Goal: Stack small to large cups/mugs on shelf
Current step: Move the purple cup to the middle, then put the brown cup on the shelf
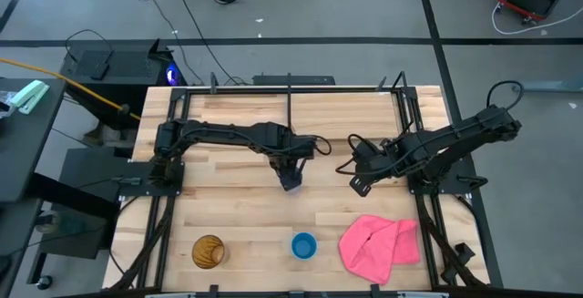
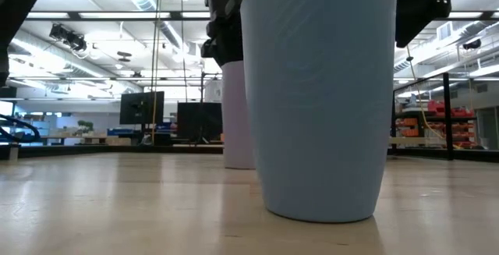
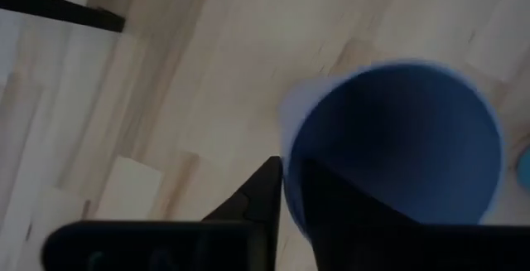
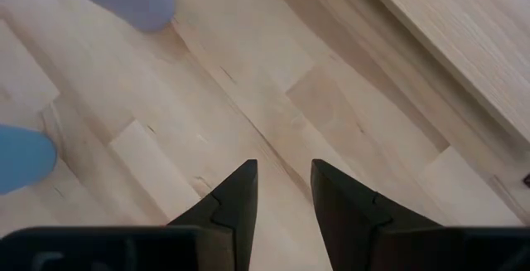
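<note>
High view | left gripper [image 1: 291,178] mid-table [image 1: 228,116], fingers straddling the upright lavender cup [image 1: 292,179] rim, grip unclear | right gripper [image 1: 357,176] spread, empty | blue cup [image 1: 303,245] toward front edge

We count 3 cups on the table [image 1: 237,116] in the high view. 1 cup [image 1: 291,180] stands at the centre of the frame, directly below the left gripper [image 1: 291,176], which reaches in from the left. The other 2 cups stand along the lower edge: 1 [image 1: 208,251] at lower left, 1 [image 1: 303,245] at lower centre. A cloth [image 1: 378,246] lies to the right of the lower-centre cup, at lower right. The right gripper [image 1: 357,176] sits right of centre, apart from the centre cup. The divider post [image 1: 290,97] runs down from the upper centre edge.
</note>
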